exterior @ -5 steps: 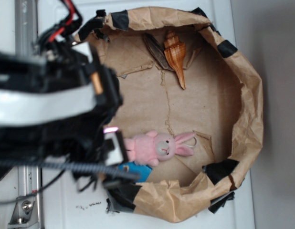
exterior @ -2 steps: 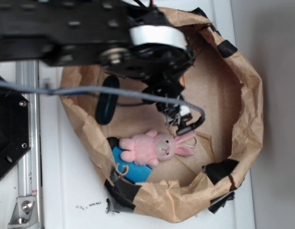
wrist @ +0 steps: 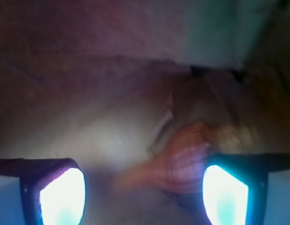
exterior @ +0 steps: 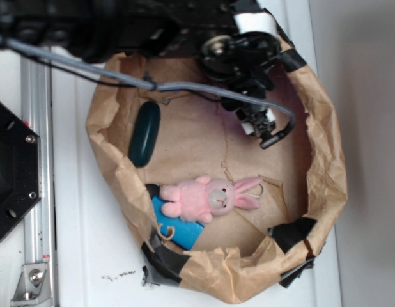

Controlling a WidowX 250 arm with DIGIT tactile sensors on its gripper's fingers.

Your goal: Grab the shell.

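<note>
A white tabletop (exterior: 89,256) is carrying a crumpled brown paper basin (exterior: 325,160) patched with black tape, and a grey wall is filling the 3 o'clock side of the exterior view. Inside the basin, a pink bunny (exterior: 207,198) is lying toward 6 o'clock on top of a blue piece (exterior: 178,229), and a dark green oval (exterior: 144,133) is resting against the paper wall at 9 o'clock.

The robot arm (exterior: 153,25) is crossing the top of the exterior view, and its bulk is hiding the basin's 12 o'clock corner, so the shell is not showing there. In the wrist view the shell (wrist: 175,161) is appearing as a blurred orange-tan striped form low in the picture, right of centre, close to the right finger pad. The gripper (wrist: 145,194) is holding its fingers (wrist: 63,197) wide apart, with the shell lying partly between them and off toward the 3 o'clock pad.

The main risk, as I judge it, is that the off-centre line-up is letting one pad strike the shell first and push it sideways into the paper wall. The shell's rounded top may also be slipping out of a closing pinch, and the crumpled rim nearby may be catching a finger.
</note>
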